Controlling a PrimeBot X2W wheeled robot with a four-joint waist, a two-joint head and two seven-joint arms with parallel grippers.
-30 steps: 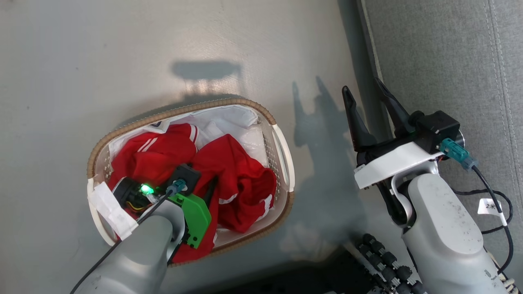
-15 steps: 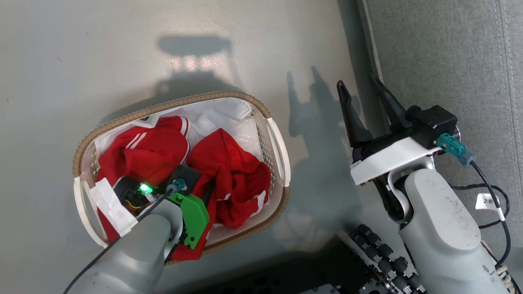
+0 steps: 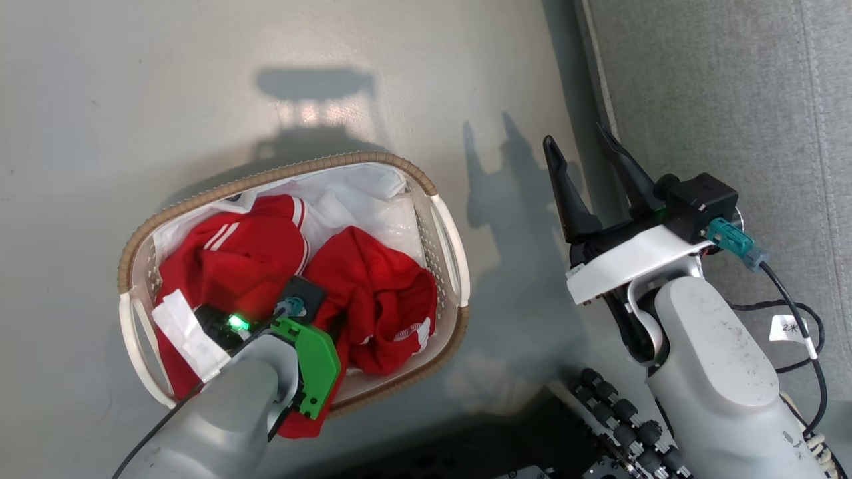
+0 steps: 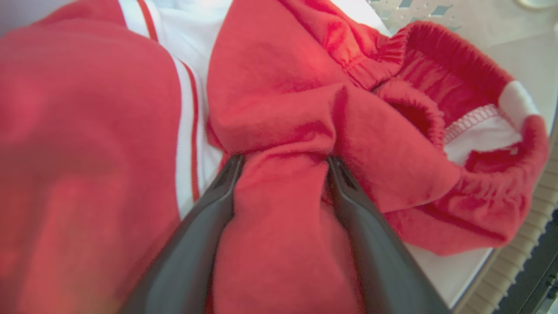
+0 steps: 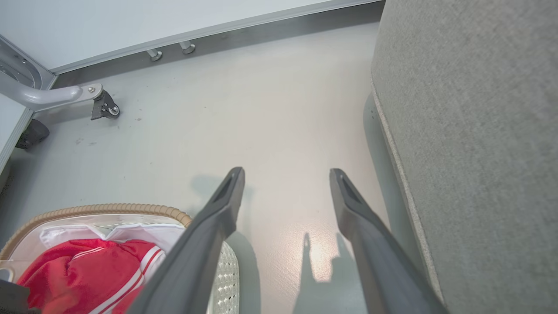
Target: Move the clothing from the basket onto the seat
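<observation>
The bright red, white-striped soft fabric clothing [image 4: 279,100] lay heaped in the oval white perforated plastic basket [image 3: 279,174], one fold bunched between the wide-spread fingers of the left tool [image 4: 285,160]. The right tool [image 3: 576,136], equally wide and empty, hung over the floor [image 3: 133,100] beside the large grey upholstered seat [image 3: 719,100]. The left forearm [image 3: 219,412] hid part of the clothing.

Pale grey smooth floor [image 3: 200,80]: glare patch noted | grey metal leg with black caster [image 5: 69,93]: stood on floor | white wall panel [image 5: 130,26]: two short silver feet [image 5: 153,54] seen beneath.
</observation>
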